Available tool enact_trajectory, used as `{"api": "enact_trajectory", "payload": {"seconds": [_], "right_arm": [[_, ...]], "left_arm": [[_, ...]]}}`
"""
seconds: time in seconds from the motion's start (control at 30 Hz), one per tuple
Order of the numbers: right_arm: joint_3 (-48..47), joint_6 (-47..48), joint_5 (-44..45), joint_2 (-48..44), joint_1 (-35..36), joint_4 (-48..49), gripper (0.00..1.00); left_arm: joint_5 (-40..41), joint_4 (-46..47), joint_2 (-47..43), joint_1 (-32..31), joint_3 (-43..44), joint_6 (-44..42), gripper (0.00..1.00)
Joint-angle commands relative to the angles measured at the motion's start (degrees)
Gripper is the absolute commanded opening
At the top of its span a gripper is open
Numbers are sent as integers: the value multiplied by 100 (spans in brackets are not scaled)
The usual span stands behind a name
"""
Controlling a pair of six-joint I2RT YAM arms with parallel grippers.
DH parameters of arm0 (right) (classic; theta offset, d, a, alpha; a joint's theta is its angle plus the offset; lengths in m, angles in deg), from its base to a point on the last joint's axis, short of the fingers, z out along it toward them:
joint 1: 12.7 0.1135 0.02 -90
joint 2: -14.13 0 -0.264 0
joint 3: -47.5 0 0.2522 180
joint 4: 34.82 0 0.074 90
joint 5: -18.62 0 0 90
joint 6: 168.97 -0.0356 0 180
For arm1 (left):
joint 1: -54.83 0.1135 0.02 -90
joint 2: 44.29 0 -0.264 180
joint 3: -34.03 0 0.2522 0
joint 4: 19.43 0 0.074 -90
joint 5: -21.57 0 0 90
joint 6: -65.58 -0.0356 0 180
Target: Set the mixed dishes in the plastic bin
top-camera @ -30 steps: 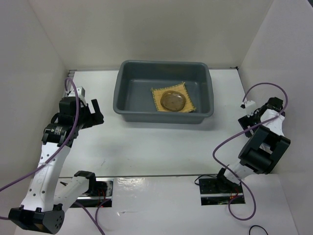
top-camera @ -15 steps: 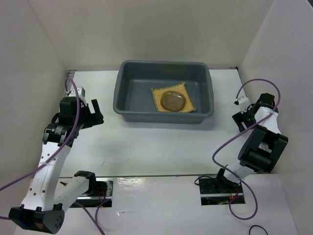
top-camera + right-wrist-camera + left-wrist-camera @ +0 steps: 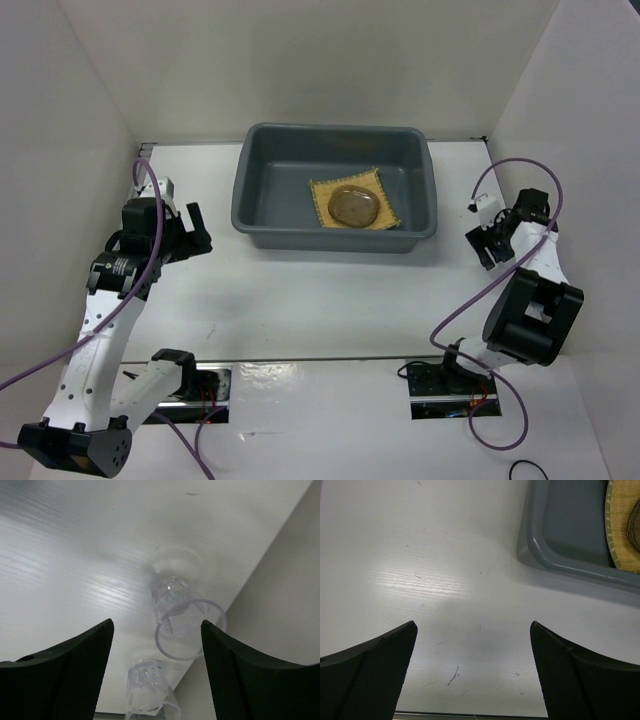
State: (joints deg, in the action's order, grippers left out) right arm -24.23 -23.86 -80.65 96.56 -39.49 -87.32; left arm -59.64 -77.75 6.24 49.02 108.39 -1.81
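Woven placemat and plate lie in the plastic bin. A clear cup sits at the counter's right edge, by the wall. Step in hand: cup pickup, with the right gripper spread above it and the left gripper spread, idle. The next move probably calls for lowering to straddle the cup, then closing.

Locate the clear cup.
In the right wrist view the clear cup stands on the table, just ahead of the open right gripper, close to the side wall. A second cup sits nearer the camera.
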Motion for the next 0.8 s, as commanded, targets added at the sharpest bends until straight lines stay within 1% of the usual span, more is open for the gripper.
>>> {"api": "enact_trajectory", "payload": {"seconds": [0.0, 0.17, 0.2, 0.33, 0.37, 0.43, 0.47, 0.53, 0.57, 0.67, 0.7, 0.77], "right_arm": [[93, -53, -144, 167, 130, 7, 75], [146, -167, -84, 440, 182, 7, 68], [146, -220, -83, 440, 182, 68, 68], [146, -220, 75, 563, 182, 68, 45], [146, -220, 127, 563, 182, 68, 30], [-37, -291, 180, 511, 182, -10, 14], [-117, -456, 181, 354, 182, -115, 0], [-414, -641, 181, 29, 182, -169, 0], [-521, -790, 68, -443, 182, -317, 0], [-1021, -1063, 14, -1297, 392, -432, 0], [-1310, -1238, 14, -1848, 741, -485, 0], [-1619, -1475, 250, -2291, 1287, -485, 0]], "left_arm": [[78, 210, -60, 27, -39, -2, 100], [78, 210, -113, 27, -39, -2, 100], [78, 263, -113, 27, -92, -2, 100], [78, 263, -113, 27, -92, -2, 100], [78, 263, -165, 27, -92, -2, 100], [78, 263, -166, 27, -92, -2, 100], [78, 263, -166, 27, -92, -2, 100], [78, 263, -218, 27, -92, -2, 100], [78, 315, -218, 27, -92, -2, 100], [78, 368, -218, 27, -145, -2, 100], [78, 369, -218, 27, -145, -2, 100], [78, 369, -218, 27, -145, -2, 100]]}}
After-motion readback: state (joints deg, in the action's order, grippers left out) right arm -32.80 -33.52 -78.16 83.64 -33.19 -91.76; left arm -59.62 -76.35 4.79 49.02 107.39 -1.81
